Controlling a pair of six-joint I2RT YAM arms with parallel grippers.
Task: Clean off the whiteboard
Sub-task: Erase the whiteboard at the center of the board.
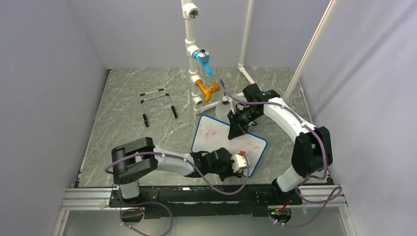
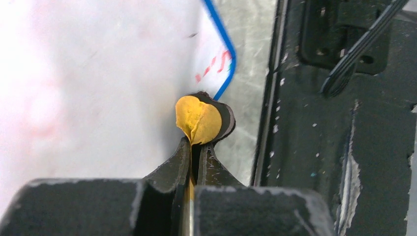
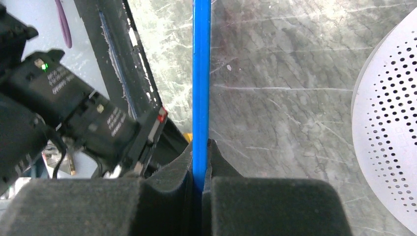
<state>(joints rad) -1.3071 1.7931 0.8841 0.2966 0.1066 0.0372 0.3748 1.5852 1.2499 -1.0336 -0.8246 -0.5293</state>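
The whiteboard (image 1: 216, 140) sits mid-table, tilted askew, with faint pink smears on it (red strokes at one corner). The right gripper (image 3: 201, 160) is clamped on its blue frame edge. The left gripper (image 2: 199, 147) pinches a yellow pad (image 2: 199, 120) by the board's near right corner.

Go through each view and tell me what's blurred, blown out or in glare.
Top view: evenly lit, sharp, no glare. Left wrist: the whiteboard is blown out and soft, while the yellow pad is crisp. Right wrist: the table and disc are sharp; the near foreground is dark and grainy.
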